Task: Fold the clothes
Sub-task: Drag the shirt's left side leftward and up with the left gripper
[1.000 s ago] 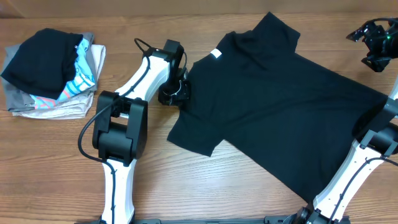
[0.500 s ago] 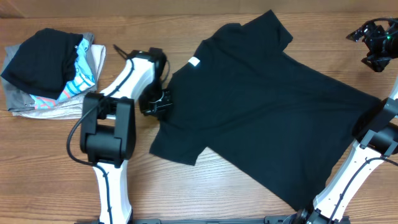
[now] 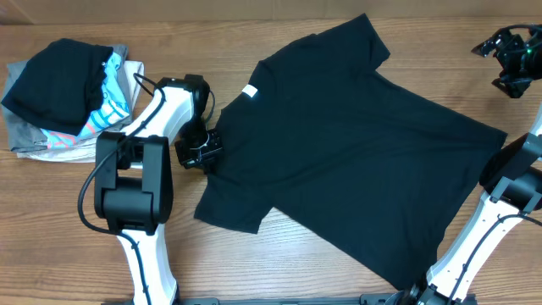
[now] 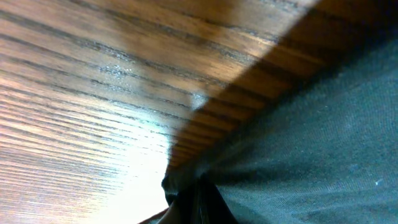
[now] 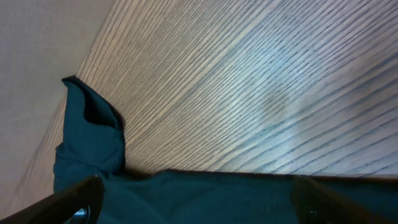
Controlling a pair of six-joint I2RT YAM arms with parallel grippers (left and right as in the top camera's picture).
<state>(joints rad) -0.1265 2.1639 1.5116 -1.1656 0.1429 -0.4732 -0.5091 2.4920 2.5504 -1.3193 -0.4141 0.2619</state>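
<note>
Shirt (image 3: 356, 144) dragged left — L gripper (image 3: 206, 149) clamped, R gripper (image 3: 508, 55) agape.

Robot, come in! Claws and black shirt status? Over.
Left claw shut on edge of soft black short-sleeved T-shirt. Right claw open, off it. Folded grey-and-turquoise clothes pile sits apart.

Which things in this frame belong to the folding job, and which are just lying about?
Part of the job:
- black T-shirt, spread on the table
- left gripper, shut on the shirt's edge
- right gripper, open, clear of the shirt

Just lying about:
- pile of folded clothes at the far left
</note>
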